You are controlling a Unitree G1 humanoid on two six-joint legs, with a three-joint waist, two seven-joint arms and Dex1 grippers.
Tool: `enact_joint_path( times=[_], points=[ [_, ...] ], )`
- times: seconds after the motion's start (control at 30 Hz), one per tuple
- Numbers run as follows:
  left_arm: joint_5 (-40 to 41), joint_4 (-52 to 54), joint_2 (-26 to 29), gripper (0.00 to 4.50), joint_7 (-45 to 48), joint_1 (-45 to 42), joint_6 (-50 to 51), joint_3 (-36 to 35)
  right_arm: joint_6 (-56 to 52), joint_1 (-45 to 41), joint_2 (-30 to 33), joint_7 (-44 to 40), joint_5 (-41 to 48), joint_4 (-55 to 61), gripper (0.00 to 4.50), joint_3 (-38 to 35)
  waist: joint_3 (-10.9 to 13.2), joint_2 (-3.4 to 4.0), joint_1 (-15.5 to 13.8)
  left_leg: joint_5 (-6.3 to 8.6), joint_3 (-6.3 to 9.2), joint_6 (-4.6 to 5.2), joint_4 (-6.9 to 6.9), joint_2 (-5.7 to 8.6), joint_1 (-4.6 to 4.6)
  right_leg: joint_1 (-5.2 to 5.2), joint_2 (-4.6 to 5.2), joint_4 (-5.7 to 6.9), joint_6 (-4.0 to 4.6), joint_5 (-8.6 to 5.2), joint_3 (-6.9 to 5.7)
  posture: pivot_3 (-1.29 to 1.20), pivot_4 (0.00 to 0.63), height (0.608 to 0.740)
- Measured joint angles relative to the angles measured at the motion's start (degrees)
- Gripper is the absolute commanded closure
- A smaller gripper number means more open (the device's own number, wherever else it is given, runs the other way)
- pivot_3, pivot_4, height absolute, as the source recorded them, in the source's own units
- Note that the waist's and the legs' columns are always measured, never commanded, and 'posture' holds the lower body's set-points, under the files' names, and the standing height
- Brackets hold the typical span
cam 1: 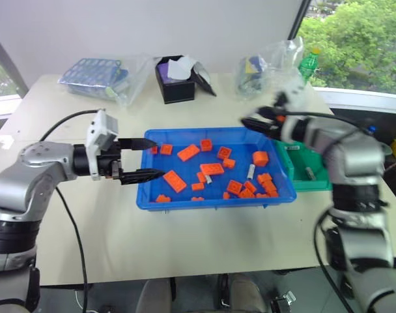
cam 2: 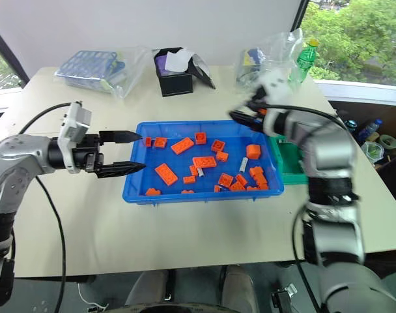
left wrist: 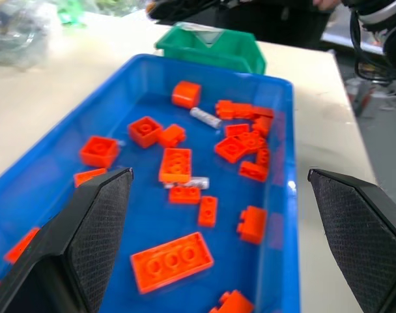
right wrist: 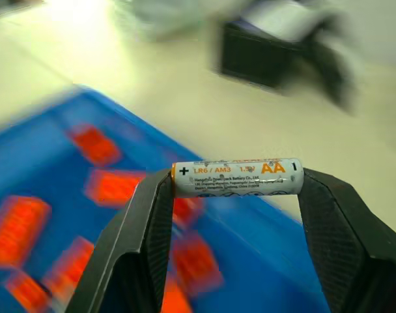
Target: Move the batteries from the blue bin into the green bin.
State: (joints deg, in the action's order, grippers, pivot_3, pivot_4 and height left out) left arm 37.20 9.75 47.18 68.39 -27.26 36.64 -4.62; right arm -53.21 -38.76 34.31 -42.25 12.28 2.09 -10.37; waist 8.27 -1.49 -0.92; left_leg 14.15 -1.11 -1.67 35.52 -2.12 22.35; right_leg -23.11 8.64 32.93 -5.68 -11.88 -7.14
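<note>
The blue bin point(cam 1: 146, 195) sits mid-table, full of orange bricks point(cam 1: 188, 152). Two silver batteries point(left wrist: 205, 117) point(left wrist: 188, 184) lie among the bricks. Against its right side stands the green bin point(cam 1: 312, 182). My right gripper point(cam 1: 249, 122) hovers above the blue bin's far right corner, close to the green bin. It is shut on one AA battery point(right wrist: 237, 177), held end to end between its fingers. My left gripper point(cam 1: 157, 158) is level over the blue bin's left rim, open and empty, pointing right.
Along the table's far side are a blue grid rack in a plastic bag point(cam 1: 97, 75), a black box point(cam 1: 177, 83), a clear bag of items point(cam 1: 269, 65) and a green bottle point(cam 1: 307, 65). A black cable point(cam 1: 68, 120) trails from the left arm.
</note>
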Motion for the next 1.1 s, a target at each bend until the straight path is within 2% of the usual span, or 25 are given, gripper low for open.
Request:
enact_joint_path(
  times=[0.13, 0.27, 0.4, 0.43, 0.63, 0.77, 0.87, 0.97, 1.1],
  points=[
    [-0.46, -0.69, -1.11, 0.00, 0.67, -1.28, -0.53, 1.71, -3.16, 10.29, 4.18, 1.92, 0.79, 2.84, 2.26, -6.31, 0.03, 0.07, 0.45, 0.00, -0.12, 0.01, 0.04, -0.09, -0.04, -0.03, 0.00, -0.06, -0.02, -0.01, 0.00, 0.00, 0.150, 0.716],
    [-0.54, -1.17, -1.51, 0.00, 1.40, -2.52, -1.18, 2.32, -3.23, 15.18, 5.09, 3.18, 1.95, 4.76, 2.26, -8.26, 0.03, 0.07, 1.03, 0.00, -0.17, 0.01, 0.02, -0.20, -0.10, -0.06, -0.05, -0.02, -0.02, -0.01, -0.01, 0.00, 0.150, 0.716],
    [-0.75, -1.88, -1.68, 0.00, 1.61, -2.62, -1.21, 3.05, -2.11, 15.67, 5.03, 5.35, 2.55, 3.96, 0.24, -8.42, 0.03, 0.07, 0.95, 0.00, -0.18, 0.01, 0.04, -0.20, -0.05, -0.06, -0.04, -0.09, -0.01, -0.01, -0.01, 0.00, 0.150, 0.716],
    [-0.76, -1.90, -1.68, 0.00, 1.71, -2.62, -1.21, 3.18, -1.13, 15.46, 5.12, 5.70, 2.49, 3.41, 0.08, -8.18, 0.02, 0.07, 0.81, 0.00, -0.18, 0.01, 0.04, -0.20, -0.03, -0.06, -0.04, -0.14, -0.01, -0.01, 0.00, 0.00, 0.150, 0.716],
    [-0.76, -1.84, -1.63, 0.00, 1.84, -2.60, -1.19, 3.18, 2.42, 10.25, 6.29, 3.88, 4.46, 2.85, 0.08, -6.20, 0.08, 0.15, 0.36, 0.00, -0.21, 0.02, 0.04, -0.20, 0.02, -0.04, -0.06, -0.31, -0.02, -0.01, -0.01, 0.00, 0.150, 0.716],
    [-0.71, -1.68, -1.47, 0.00, 1.82, -2.56, -1.11, 3.16, 2.47, 4.18, 5.49, -2.26, 10.08, 8.22, 0.08, -0.15, 0.05, 0.11, 0.43, 0.00, -0.20, 0.02, 0.03, -0.24, 0.01, -0.05, -0.09, -0.30, -0.02, 0.00, -0.01, 0.00, 0.150, 0.716],
    [-0.67, -1.40, -0.91, 0.00, 2.00, -2.43, -1.02, 3.07, 5.03, -0.74, 4.74, -11.46, 11.59, 7.25, 0.08, 10.02, 0.06, 0.12, 0.55, 0.01, -0.20, 0.02, 0.04, -0.25, 0.01, -0.05, -0.10, -0.33, -0.02, -0.01, -0.01, 0.00, 0.150, 0.716],
    [-0.67, -0.88, -0.05, 0.00, 2.41, -2.21, -0.99, 3.00, 13.15, -6.69, 3.06, -21.83, 8.53, -2.30, 0.08, 21.21, 0.09, 0.14, 0.39, 0.01, -0.20, 0.02, 0.09, -0.25, 0.02, -0.17, -0.10, -0.38, -0.02, -0.01, -0.01, 0.00, 0.150, 0.716],
    [-0.49, 0.15, 0.19, 0.00, 2.10, -1.80, -0.98, 2.60, 25.58, -14.21, -2.03, -29.49, 1.21, -21.28, 0.08, 30.07, 0.10, 0.13, 0.27, 0.00, -0.21, 0.03, 0.15, -0.21, 0.07, -0.11, -0.10, -0.40, -0.01, 0.00, -0.01, 0.00, 0.150, 0.716]
  ],
)
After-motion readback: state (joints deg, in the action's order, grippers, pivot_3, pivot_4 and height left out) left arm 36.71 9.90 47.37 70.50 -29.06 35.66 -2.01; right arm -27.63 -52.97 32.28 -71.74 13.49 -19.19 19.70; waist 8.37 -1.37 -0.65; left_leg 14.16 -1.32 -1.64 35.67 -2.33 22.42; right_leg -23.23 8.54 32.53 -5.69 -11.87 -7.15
